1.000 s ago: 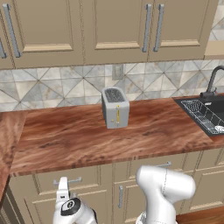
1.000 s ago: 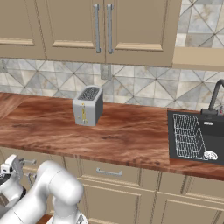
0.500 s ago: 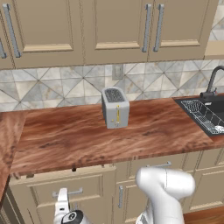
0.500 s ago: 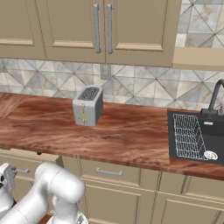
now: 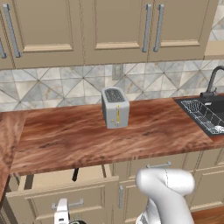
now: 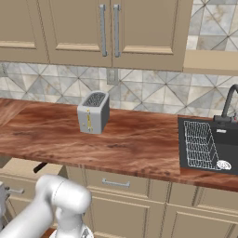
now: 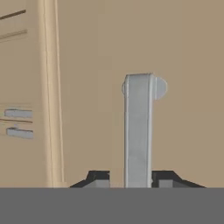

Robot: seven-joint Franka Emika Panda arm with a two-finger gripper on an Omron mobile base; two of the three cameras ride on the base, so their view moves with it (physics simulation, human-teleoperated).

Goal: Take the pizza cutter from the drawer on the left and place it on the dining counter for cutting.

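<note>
One drawer (image 5: 61, 192) pulled farther out than before | jaws still around its handle (image 7: 138, 131)

A silver toaster (image 5: 115, 107) stands mid-frame on the wood surface (image 5: 78, 135). At the right edge, a black sink (image 6: 207, 144) holds a wire rack (image 6: 200, 143). Upper cabinets (image 5: 113, 26) fill the top.

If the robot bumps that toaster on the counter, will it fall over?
The toaster stands taller than it is wide, so a high push might tip it. It looks like rigid metal, so probably stiff, not floppy. Its flat bottom rests on the smooth wooden counter, so a low push would likely slide it.
</note>
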